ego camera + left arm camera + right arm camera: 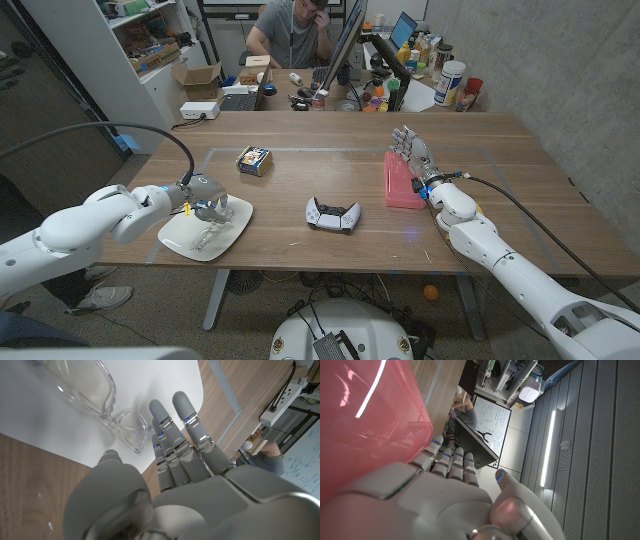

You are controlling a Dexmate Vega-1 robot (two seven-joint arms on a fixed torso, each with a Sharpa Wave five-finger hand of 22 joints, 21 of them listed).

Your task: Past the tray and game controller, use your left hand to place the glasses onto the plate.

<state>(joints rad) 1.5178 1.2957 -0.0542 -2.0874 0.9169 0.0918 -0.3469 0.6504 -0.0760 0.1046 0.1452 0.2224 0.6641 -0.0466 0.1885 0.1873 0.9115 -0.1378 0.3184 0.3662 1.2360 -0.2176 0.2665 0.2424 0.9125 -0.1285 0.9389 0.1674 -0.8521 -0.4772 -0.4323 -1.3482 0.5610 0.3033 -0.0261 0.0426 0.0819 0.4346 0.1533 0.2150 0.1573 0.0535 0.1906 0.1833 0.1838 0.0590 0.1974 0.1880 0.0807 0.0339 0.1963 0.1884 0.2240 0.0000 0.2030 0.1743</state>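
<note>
Grey robot fingers of the left hand (175, 460) reach over the edge of the white rounded-square plate (45, 405), extended close together with the thumb set apart and nothing between them; the clear plastic glasses (107, 402) lie on the plate just past the fingertips, apart from them. From the head view the left hand (205, 203) hangs over the plate's (178, 238) far part, with the glasses (208, 236) lying on it below the fingers. Further right, the white and black game controller (331, 214) sits near the table's middle, and the translucent pink plastic tray (402, 181) lies beside the right hand (412, 152), which is held level with fingers straight and forward, holding nothing, just beside the tray's (365, 415) side. A small printed box (254, 160) stands on the wooden table (300, 140) behind the plate; its print is too small to read. A person (293, 30) sits at a desk beyond the table
</note>
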